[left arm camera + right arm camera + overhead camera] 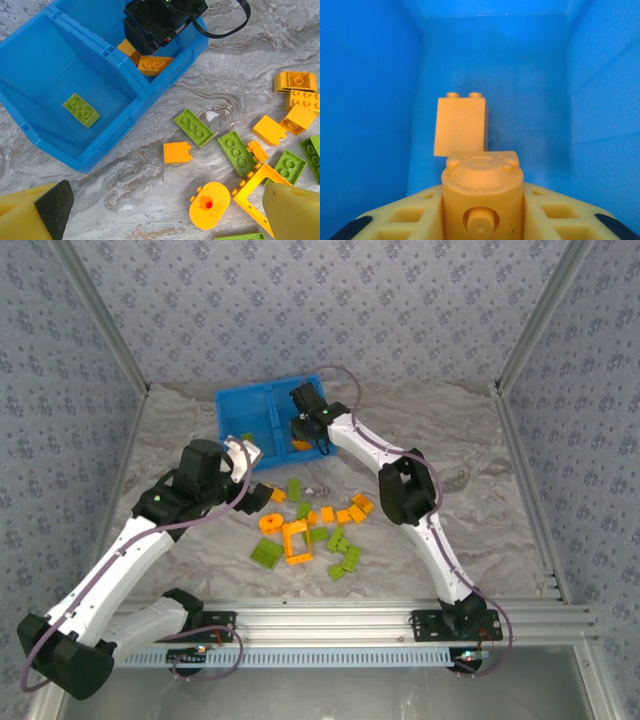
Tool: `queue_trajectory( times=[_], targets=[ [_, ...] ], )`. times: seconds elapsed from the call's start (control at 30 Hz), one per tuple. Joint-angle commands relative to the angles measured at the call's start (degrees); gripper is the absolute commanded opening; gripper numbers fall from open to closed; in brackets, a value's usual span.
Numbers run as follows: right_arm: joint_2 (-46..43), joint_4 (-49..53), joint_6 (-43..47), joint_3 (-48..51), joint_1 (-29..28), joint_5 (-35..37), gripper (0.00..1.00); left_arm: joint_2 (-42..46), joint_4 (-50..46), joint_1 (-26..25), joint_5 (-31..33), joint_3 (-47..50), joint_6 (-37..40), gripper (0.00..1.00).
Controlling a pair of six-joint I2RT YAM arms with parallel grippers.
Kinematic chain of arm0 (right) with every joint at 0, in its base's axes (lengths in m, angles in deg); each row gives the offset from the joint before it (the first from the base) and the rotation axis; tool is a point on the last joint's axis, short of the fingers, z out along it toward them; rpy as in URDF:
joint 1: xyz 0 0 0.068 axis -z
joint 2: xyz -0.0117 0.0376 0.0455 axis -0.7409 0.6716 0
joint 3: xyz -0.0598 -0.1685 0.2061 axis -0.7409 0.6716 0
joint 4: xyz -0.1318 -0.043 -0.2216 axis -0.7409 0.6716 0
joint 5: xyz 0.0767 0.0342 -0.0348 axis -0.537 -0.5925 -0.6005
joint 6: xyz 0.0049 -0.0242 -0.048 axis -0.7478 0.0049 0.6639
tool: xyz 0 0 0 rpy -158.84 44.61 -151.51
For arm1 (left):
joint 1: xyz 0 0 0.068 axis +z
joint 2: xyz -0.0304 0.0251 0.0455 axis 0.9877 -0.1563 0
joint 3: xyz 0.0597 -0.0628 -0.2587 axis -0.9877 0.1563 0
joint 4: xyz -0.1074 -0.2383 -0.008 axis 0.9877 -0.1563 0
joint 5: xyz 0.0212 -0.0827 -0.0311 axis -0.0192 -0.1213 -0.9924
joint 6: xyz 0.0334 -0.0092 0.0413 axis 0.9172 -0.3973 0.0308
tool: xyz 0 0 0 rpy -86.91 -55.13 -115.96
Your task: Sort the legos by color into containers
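Legos (315, 530) mostly lie loose on the table (480, 460); the blue tray (45, 65) holds one green brick (81, 110) and two orange ones. Right gripper (482, 200) pinches an orange brick (482, 197) inside its compartment; left gripper (165, 215) hangs spread, empty.

Right pincer (161, 22) hides part of, perhaps, two orange bricks (154, 64) in the tray (165, 75)
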Motion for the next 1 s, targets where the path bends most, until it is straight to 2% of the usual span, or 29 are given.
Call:
queue_trajectory(
  times=[0.0, 0.13, 0.27, 0.37, 0.5, 0.6, 0.73, 0.8, 0.9, 0.97],
  targets=[
    [0.91, 3.25, -1.50, -3.98, 0.16, -1.34, 0.44, 0.06, 0.75, -0.43, 0.80, -0.05, 0.93, 0.99],
    [-1.66, 5.83, 0.06, -5.32, -0.41, -0.38, 0.52, -0.39, 0.85, -0.36, 1.39, 0.11, 0.93, 0.99],
    [-8.05, 7.07, 1.23, -2.31, -0.71, -0.36, 0.52, -1.57, 0.51, -0.41, 2.94, -0.08, 0.69, 0.99],
    [-17.46, 3.57, 0.84, 7.41, -0.59, -0.52, 0.52, -2.30, 0.91, -0.42, 3.25, 0.11, -0.05, 0.99],
    [-35.22, -6.41, -0.52, 27.97, 0.02, -1.46, 0.53, -5.12, 0.12, -0.47, 1.84, -1.85, -3.43, 0.99],
    [-49.59, -12.69, -0.37, 43.74, 0.22, -0.10, 0.55, -9.42, -2.15, -3.74, 3.58, -7.65, -11.65, 0.99],
    [-68.04, -17.33, 0.34, 63.89, 0.98, 4.74, 0.65, -16.77, -2.66, -11.60, 13.17, -12.79, -23.63, 0.99],
    [-76.62, -16.73, 0.00, 70.60, 1.89, 5.42, 0.74, -22.91, -6.48, -13.75, 17.93, -17.33, -30.10, 0.95],
    [-85.63, -13.49, -1.18, 75.72, 2.89, 5.62, 0.86, -32.20, -12.21, -14.25, 19.91, -23.66, -38.57, 0.88],
    [-89.83, -10.33, -2.69, 77.43, 3.16, 6.22, 0.92, -36.11, -11.49, -14.49, 20.50, -24.89, -41.82, 0.83]
  ],
)
